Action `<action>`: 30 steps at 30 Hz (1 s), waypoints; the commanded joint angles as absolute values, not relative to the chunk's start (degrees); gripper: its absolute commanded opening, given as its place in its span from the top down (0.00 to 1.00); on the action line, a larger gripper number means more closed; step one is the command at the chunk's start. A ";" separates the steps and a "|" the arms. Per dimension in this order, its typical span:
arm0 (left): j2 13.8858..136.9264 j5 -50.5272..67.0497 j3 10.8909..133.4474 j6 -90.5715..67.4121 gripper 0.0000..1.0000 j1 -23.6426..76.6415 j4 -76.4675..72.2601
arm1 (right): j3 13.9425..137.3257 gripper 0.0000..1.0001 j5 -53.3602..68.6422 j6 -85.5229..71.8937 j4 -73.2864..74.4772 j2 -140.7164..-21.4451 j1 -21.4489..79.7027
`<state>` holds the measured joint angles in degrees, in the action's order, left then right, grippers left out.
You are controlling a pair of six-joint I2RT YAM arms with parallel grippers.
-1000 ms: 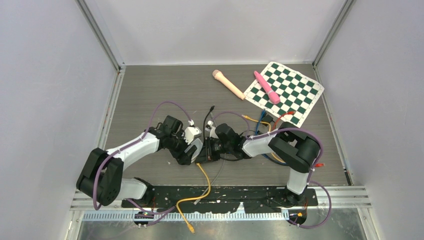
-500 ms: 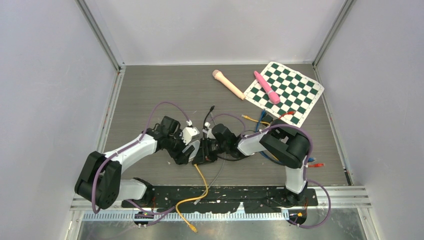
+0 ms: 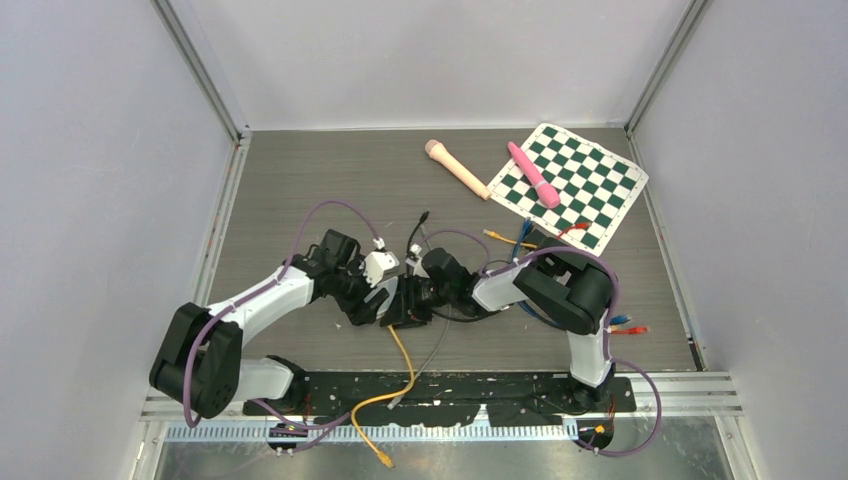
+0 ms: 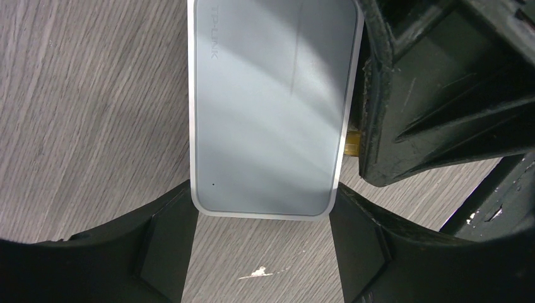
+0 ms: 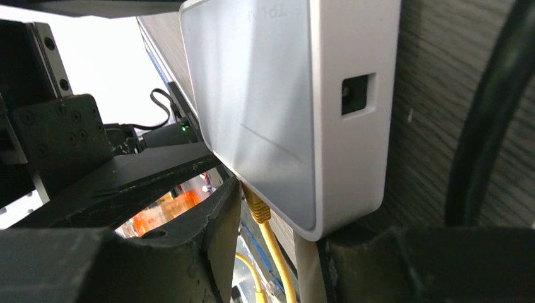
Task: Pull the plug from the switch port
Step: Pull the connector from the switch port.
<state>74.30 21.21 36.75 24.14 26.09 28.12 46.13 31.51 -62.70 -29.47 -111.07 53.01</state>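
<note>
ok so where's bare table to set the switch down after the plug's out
The widest bare patch of table is far left, between the left wall rail and the beige handle. The centre is crowded: the left arm and right arm meet at the switch, with loose cables tangled towards the checkerboard.

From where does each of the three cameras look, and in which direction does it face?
Top external: above and behind the arm bases, facing down on the grey table; both arms show.
Left wrist: on the left arm, facing down on the flat grey plastic switch box; left claw fingers flank its near end.
Right wrist: on the right arm, low, facing the box's side and yellow plug; right claw fingers show.
Shared: both wrist views show the box and plug.
</note>
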 commanded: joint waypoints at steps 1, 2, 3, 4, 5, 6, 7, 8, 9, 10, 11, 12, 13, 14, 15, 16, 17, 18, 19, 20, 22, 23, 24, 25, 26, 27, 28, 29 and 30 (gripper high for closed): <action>74.18 24.81 39.20 24.70 0.94 26.72 26.63 | 44.17 0.58 26.60 -69.21 -39.47 -111.68 52.65; 74.18 24.79 39.22 24.71 0.93 26.72 26.63 | 43.84 0.58 26.35 -70.98 -41.57 -111.60 52.65; 74.19 24.71 39.22 24.69 0.94 26.80 26.63 | 43.19 0.58 25.66 -71.88 -42.67 -111.40 52.65; 74.14 24.63 39.27 24.65 0.94 26.81 26.58 | 42.95 0.58 25.27 -73.38 -43.26 -111.29 52.58; 74.13 24.47 39.22 24.61 0.94 26.81 26.50 | 42.29 0.58 24.31 -74.05 -44.50 -111.10 52.57; 74.25 24.38 39.25 24.53 0.94 26.81 26.60 | 42.02 0.58 23.89 -75.09 -44.84 -110.96 52.47; 74.24 24.27 39.24 24.48 0.94 26.81 26.48 | 41.60 0.58 23.00 -75.60 -45.07 -110.73 52.47; 74.34 24.26 39.30 24.44 0.94 26.81 26.46 | 41.32 0.58 22.57 -76.75 -45.30 -110.69 52.45; 74.43 24.18 39.36 24.39 0.94 26.81 26.43 | 40.56 0.58 21.68 -77.40 -46.52 -110.60 52.46; 74.56 24.13 39.42 24.32 0.94 26.81 26.43 | 40.19 0.60 21.39 -78.83 -47.43 -110.64 52.40; 74.69 24.09 39.46 24.27 0.94 26.81 26.54 | 39.78 0.62 20.88 -79.32 -48.77 -110.65 52.39; 74.74 24.08 39.55 24.19 0.94 26.85 26.54 | 39.66 0.66 20.59 -79.88 -49.04 -110.50 52.43; 74.85 24.10 39.55 24.23 0.95 26.86 26.59 | 39.67 0.69 20.24 -80.02 -48.80 -110.40 52.45; 74.84 24.02 39.55 24.25 0.95 26.88 26.56 | 39.82 0.71 20.27 -80.12 -48.66 -110.28 52.40; 74.93 23.95 39.62 24.26 0.95 26.89 26.60 | 39.86 0.75 20.36 -80.14 -48.64 -110.25 52.39; 75.00 23.97 39.68 24.18 0.95 26.89 26.58 | 39.91 0.79 20.38 -80.15 -48.67 -110.16 52.38; 75.01 23.79 39.64 24.17 0.95 26.85 26.55 | 39.91 0.85 20.54 -80.11 -48.84 -110.14 52.38; 75.06 23.70 39.67 24.10 0.95 26.89 26.51 | 39.90 0.89 20.85 -79.92 -48.90 -110.09 52.38; 75.05 23.51 39.64 24.02 0.95 26.91 26.47 | 39.90 0.93 21.01 -79.73 -48.79 -110.06 52.38; 74.99 23.16 39.57 23.88 0.95 26.90 26.34 | 40.01 0.94 21.56 -79.24 -48.65 -109.98 52.38; 75.06 22.31 39.56 23.40 0.95 26.82 26.05 | 40.18 0.95 23.16 -77.98 -46.64 -109.81 52.40; 75.17 21.75 39.60 23.12 0.95 26.81 25.82 | 40.26 0.95 23.89 -76.43 -45.86 -109.71 52.39; 75.29 20.86 39.56 22.77 0.95 26.82 25.63 | 40.67 0.95 26.14 -75.65 -43.33 -109.41 52.45; 75.51 20.15 39.60 22.47 0.95 26.73 25.40 | 40.90 0.95 27.40 -74.11 -41.70 -109.28 52.46; 75.85 19.43 39.63 22.22 0.96 26.53 25.00 | 41.10 0.95 29.99 -73.49 -39.39 -108.97 52.47; 76.37 18.82 39.79 22.04 0.96 26.28 24.89 | 41.07 0.95 31.60 -73.08 -38.94 -108.85 52.69; 77.11 18.30 40.16 21.78 0.96 25.97 25.00 | 40.70 0.95 34.84 -73.15 -39.40 -108.49 52.84; 77.86 17.83 40.57 21.40 0.96 25.67 25.32 | 40.21 0.95 36.45 -72.95 -39.56 -107.63 53.29; 78.53 17.55 41.06 21.26 0.96 25.47 25.59 | 39.97 0.95 38.53 -72.51 -38.28 -107.03 53.58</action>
<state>76.66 20.73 37.67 22.13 26.33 27.33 39.97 28.77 -74.19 -42.46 -111.18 52.64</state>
